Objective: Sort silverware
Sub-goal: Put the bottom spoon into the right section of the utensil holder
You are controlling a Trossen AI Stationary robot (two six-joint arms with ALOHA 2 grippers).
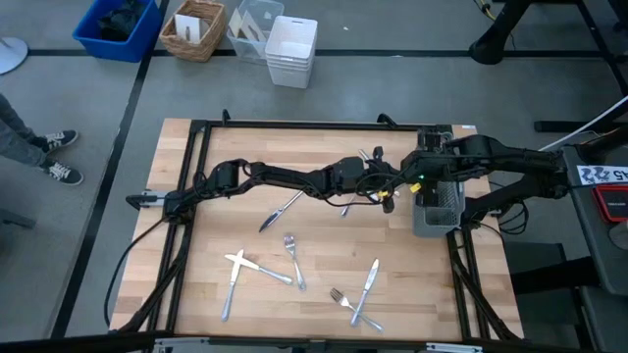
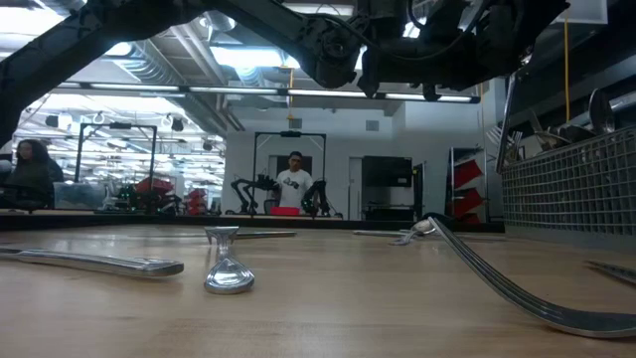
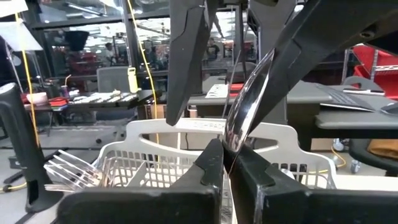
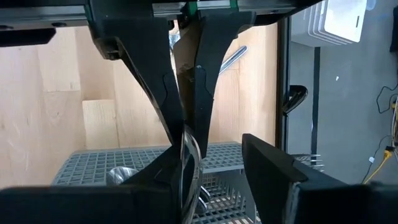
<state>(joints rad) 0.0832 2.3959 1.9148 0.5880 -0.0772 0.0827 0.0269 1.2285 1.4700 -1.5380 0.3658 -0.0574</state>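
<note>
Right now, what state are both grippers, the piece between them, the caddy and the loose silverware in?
left gripper: shut on the utensil.
right gripper: open, one finger on each side of the utensil.
utensil: roughly upright, held by its end.
caddy: holds some pieces.
loose silverware: lying flat, unsorted.

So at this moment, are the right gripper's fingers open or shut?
Open. In the right wrist view the right gripper has its fingers partly open, with a shiny utensil standing between them, pinched from above by the left gripper.
</note>
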